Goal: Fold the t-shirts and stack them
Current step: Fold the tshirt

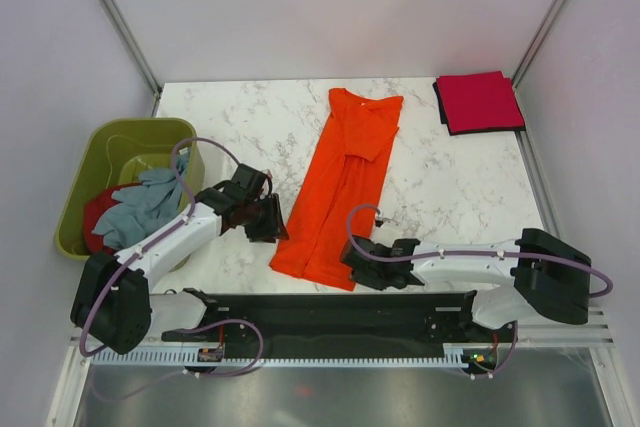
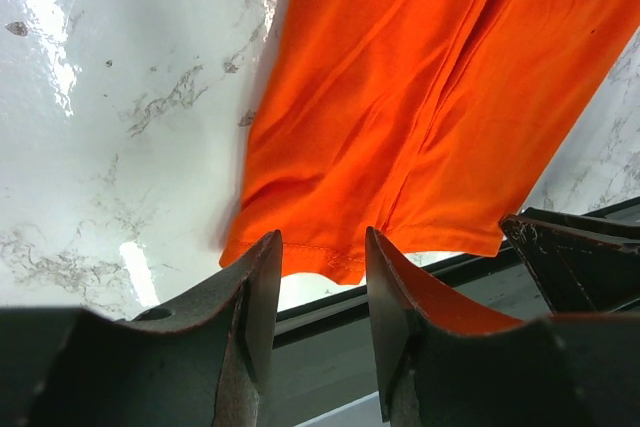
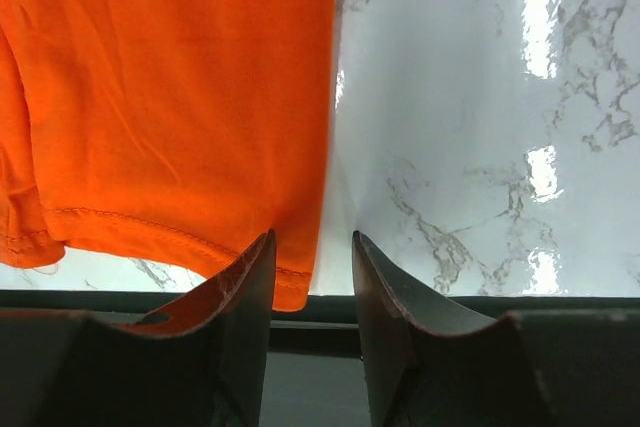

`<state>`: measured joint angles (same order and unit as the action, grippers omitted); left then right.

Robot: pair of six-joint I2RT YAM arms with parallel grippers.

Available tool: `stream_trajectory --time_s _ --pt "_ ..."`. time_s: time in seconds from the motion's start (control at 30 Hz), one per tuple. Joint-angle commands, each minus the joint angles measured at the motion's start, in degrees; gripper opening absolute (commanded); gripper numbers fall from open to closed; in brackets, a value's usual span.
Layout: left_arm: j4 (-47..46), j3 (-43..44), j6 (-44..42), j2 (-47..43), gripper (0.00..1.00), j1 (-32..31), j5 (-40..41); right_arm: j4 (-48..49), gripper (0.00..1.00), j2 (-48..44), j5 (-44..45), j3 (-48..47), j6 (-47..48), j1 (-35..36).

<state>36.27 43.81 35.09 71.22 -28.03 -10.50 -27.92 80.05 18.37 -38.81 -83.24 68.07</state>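
**A:** Where was the orange t-shirt (image 1: 340, 187)?

**B:** Mid surface (image 1: 240, 127), lying flat, folded lengthwise into a long strip. The collar end pointed to 12 o'clock and the hem to 6, skewed a little toward 7.

**A:** Left fingers (image 2: 255, 297)?

**B:** Parted, with nothing between them. They sat low at the hem's 9 o'clock corner. In the left wrist view the hem edge lay just past the tips, with bare marble at 10 o'clock of it.

**A:** Right fingers (image 3: 390, 307)?

**B:** Also parted, no grip on anything. They were at the hem's 3 o'clock corner. The cloth corner lay right at one tip; couldn't tell if it touched.

**A:** The other shirts?

**B:** The crimson t-shirt (image 1: 480, 100) was folded square at the 1 o'clock corner of the surface, well apart from the orange one. A dark edge showed under it.

**B:** The grey-blue t-shirt (image 1: 145, 202) and the second red t-shirt (image 1: 97, 212) were bunched in the olive tub (image 1: 100, 142) at 9 o'clock. The grey-blue one lay inside the tub's 4 o'clock rim, just beside the left arm.
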Motion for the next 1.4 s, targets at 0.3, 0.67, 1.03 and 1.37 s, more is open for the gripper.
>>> stream_trajectory --time_s 0.3,0.67,1.03,1.37 --pt "-2.7 -1.01 -0.2 -1.78 0.44 0.17 -2.41 0.68 0.36 -0.24 0.7 0.66 -2.1 2.24" --pt "-2.7 -2.85 4.45 -2.93 0.47 -8.17 -0.5 -2.57 0.0 -6.56 4.04 4.79 0.62 1.19" --pt "-3.75 -8.65 10.97 -2.93 0.49 -15.47 4.43 -9.34 0.0 -15.71 4.31 7.52 3.35 0.57" --pt "-0.77 -3.12 6.49 -0.29 0.49 -11.7 6.46 0.58 0.35 -10.9 -2.29 4.01 -0.51 0.83"
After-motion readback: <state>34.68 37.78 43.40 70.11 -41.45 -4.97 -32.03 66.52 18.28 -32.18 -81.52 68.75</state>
